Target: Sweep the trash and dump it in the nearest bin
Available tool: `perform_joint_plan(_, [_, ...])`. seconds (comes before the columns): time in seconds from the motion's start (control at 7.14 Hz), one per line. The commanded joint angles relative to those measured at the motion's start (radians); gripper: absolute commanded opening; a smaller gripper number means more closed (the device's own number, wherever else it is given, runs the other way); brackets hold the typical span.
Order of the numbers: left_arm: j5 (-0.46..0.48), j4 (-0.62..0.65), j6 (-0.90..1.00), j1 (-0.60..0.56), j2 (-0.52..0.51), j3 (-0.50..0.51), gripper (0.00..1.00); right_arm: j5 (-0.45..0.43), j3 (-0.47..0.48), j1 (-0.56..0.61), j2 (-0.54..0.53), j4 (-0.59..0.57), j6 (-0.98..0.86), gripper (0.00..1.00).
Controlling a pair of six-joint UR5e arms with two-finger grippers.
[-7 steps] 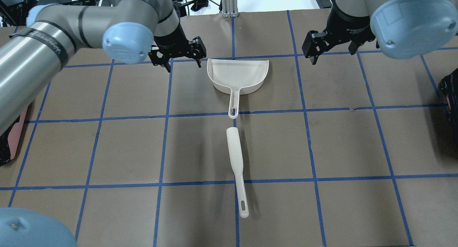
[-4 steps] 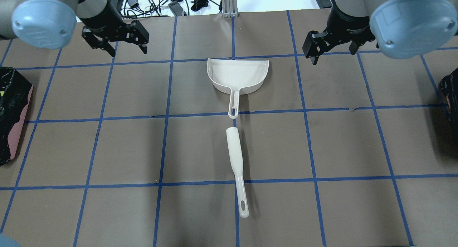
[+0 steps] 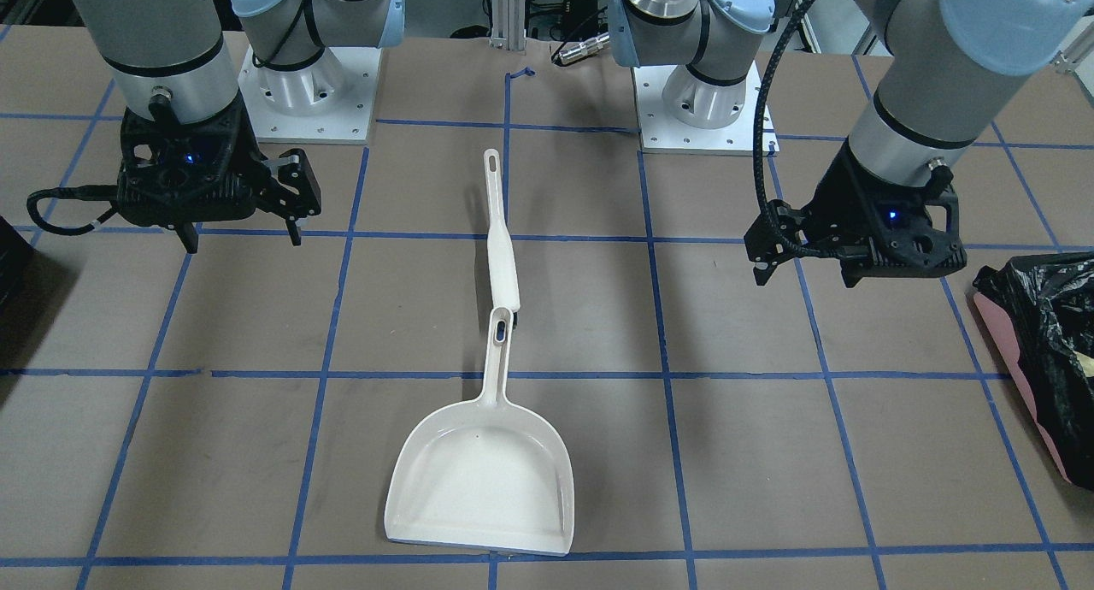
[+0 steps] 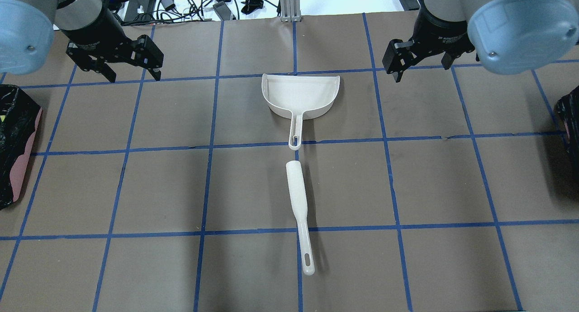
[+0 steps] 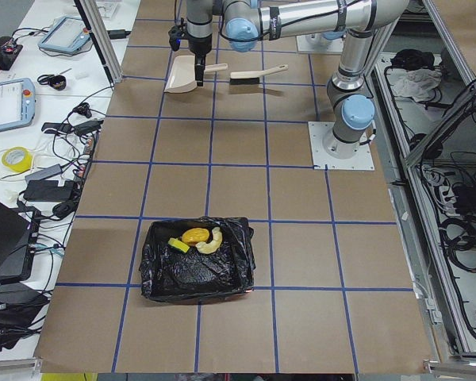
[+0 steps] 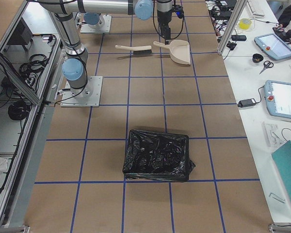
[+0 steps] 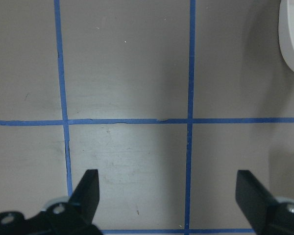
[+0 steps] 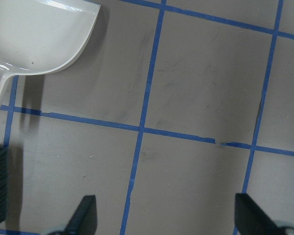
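The amber, golden-brown and yellow-green trash (image 5: 197, 238) is seen inside the near black-lined pink bin (image 5: 163, 278). The open, empty left gripper (image 4: 134, 77) and right gripper (image 3: 243, 241) should be raised clear of the white plastic dustpan (image 4: 301, 92).

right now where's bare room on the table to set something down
Bare squares flank the brush, out to the left bin and right bin. The dustpan and brush fill the centre line; left gripper and right gripper hang over the far squares.

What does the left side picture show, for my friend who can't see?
A bin lined with a black bag sits on the brown table, holding three bits of trash. Far behind it lie a white dustpan and a brush.
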Motion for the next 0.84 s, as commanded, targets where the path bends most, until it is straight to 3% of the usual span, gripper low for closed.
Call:
perform_joint_plan(0.0, [0.012, -0.013, -0.001, -0.01, 0.015, -0.026, 1.0, 0.0, 0.0, -0.001, 0.001, 0.0, 0.0, 1.0])
perform_joint_plan(0.7, [0.009, 0.013, 0.006, -0.05, -0.005, -0.036, 1.0, 0.0, 0.0, -0.001, 0.001, -0.001, 0.0, 1.0])
